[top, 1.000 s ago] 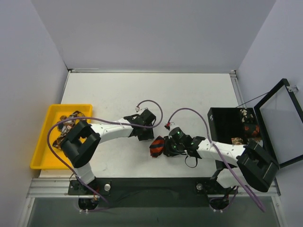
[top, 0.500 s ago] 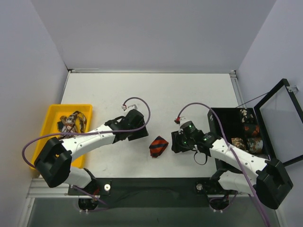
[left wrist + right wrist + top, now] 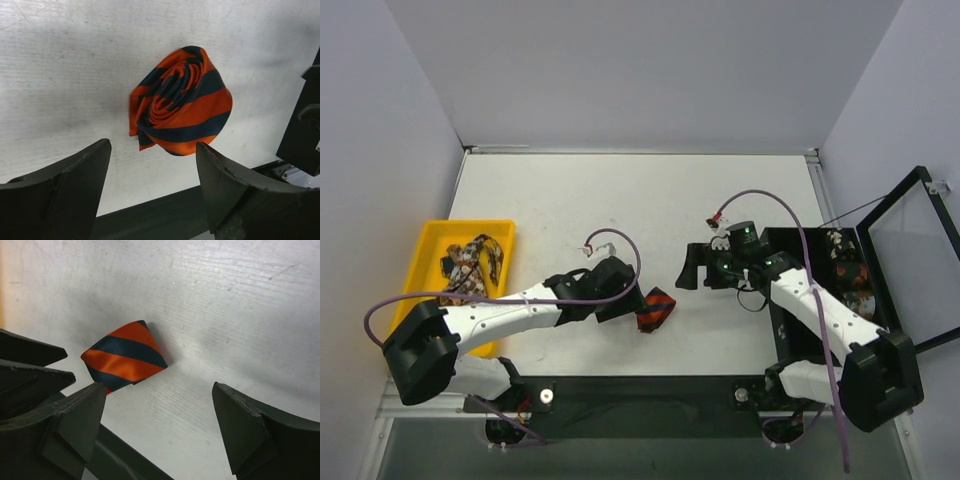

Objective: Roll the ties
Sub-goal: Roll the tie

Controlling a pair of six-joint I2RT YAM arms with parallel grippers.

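Note:
A rolled tie (image 3: 656,310) with red-orange and dark stripes lies on the white table, nothing gripping it. In the left wrist view the tie (image 3: 182,102) shows its spiral end, just beyond my open left gripper (image 3: 152,145). From above, the left gripper (image 3: 628,302) sits right at the roll's left side. My right gripper (image 3: 688,268) stands open up and to the right of the roll, apart from it. Its wrist view shows the tie (image 3: 125,357) ahead and to the left of the open right gripper (image 3: 159,386). Unrolled patterned ties (image 3: 470,265) lie in the yellow tray (image 3: 425,235).
A black box (image 3: 805,236) at the right holds rolled ties (image 3: 845,275), and its lid (image 3: 915,260) stands open beyond it. The right arm crosses the box's left edge. Purple cables loop over both arms. The table's dark front rail runs just below the roll.
The right gripper let go of the rolled tie, opened wide and drew back up and to the right. The left gripper opened and came down to the roll's left side.

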